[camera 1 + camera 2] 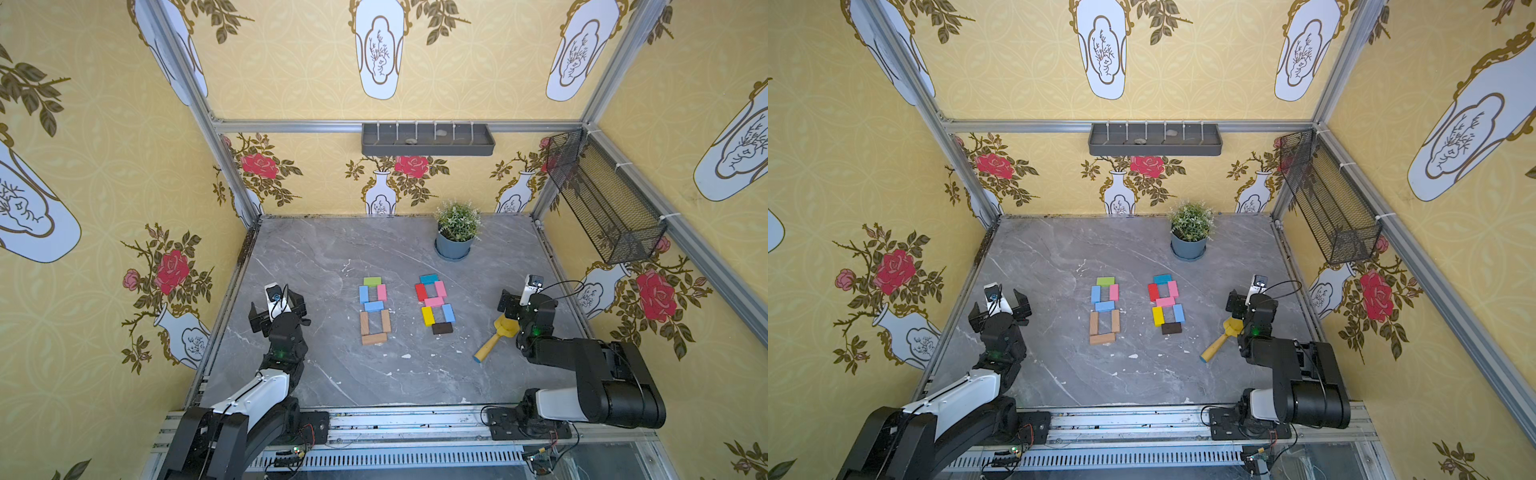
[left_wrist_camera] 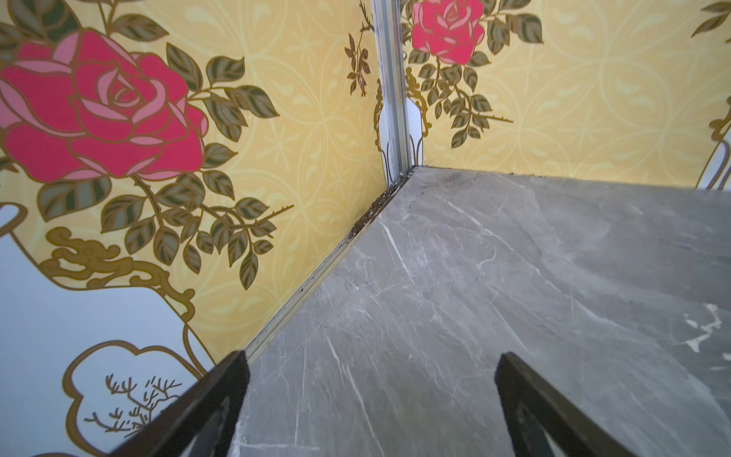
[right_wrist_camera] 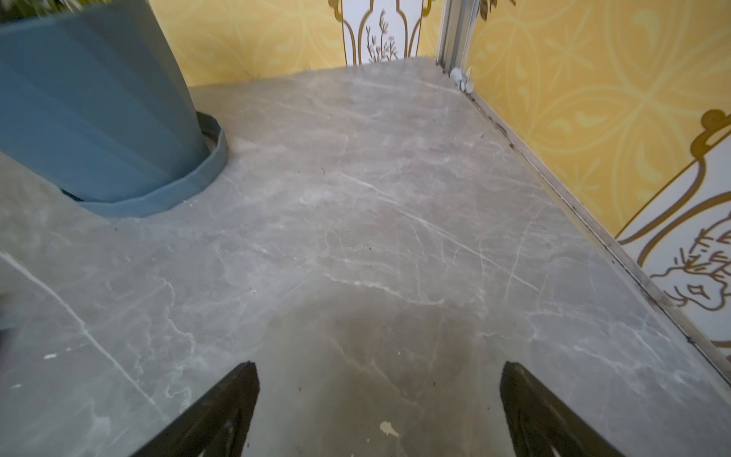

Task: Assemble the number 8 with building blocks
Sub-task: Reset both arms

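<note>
**Two eights on the bench, both arms drawn back.** Two figures of seven building blocks each lie flat and side by side at the middle of the grey marble bench, between your two arms.

The left number 8 starts at a green block at the far end. It runs down a light blue side block and a pink side block to a light blue crossbar. Three tan wood blocks close the near loop.

The right number 8 is capped by a teal block. It has a red side block and a second pink side block above a pink crossbar. A dark brown block sits at its near end. Several blocks lie slightly askew.

Your left fingers stand spread wide with nothing in them. The left wrist view shows bare bench between them and the wallpapered corner beyond. They hover near the bench's left edge, well apart from the blocks.

Your right fingers are likewise spread wide and empty, with the blue pot of the potted plant ahead and off to one side. In both top views the right arm sits by the bench's right edge. The yellow toy tool lies on the bench just beside it, handle toward the near edge.
</note>
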`<action>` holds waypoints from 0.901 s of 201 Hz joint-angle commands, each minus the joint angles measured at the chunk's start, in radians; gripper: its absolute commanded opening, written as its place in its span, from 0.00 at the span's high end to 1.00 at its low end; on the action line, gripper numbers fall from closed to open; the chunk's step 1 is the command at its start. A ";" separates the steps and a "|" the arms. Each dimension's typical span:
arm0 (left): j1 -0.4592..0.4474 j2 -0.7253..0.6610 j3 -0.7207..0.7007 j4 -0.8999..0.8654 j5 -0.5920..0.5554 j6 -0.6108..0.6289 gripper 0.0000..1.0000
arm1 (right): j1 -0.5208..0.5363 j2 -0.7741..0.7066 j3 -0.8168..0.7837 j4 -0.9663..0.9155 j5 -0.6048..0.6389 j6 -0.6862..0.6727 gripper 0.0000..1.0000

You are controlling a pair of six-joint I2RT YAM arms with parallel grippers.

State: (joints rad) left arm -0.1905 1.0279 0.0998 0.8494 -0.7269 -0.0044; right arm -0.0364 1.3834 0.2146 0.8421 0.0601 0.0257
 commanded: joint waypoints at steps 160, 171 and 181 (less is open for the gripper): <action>0.094 0.301 0.005 0.297 0.357 0.046 0.00 | -0.051 0.049 -0.032 0.184 -0.143 0.027 0.02; 0.094 0.289 0.004 0.278 0.344 0.037 0.00 | -0.051 0.049 -0.032 0.183 -0.143 0.026 0.02; 0.094 0.298 0.018 0.267 0.333 0.035 0.00 | -0.050 0.049 -0.032 0.183 -0.142 0.026 0.02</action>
State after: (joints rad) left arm -0.0982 1.3209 0.1089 1.0729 -0.3916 0.0299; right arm -0.0868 1.4322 0.1837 0.9737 -0.0757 0.0517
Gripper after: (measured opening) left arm 0.998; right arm 0.976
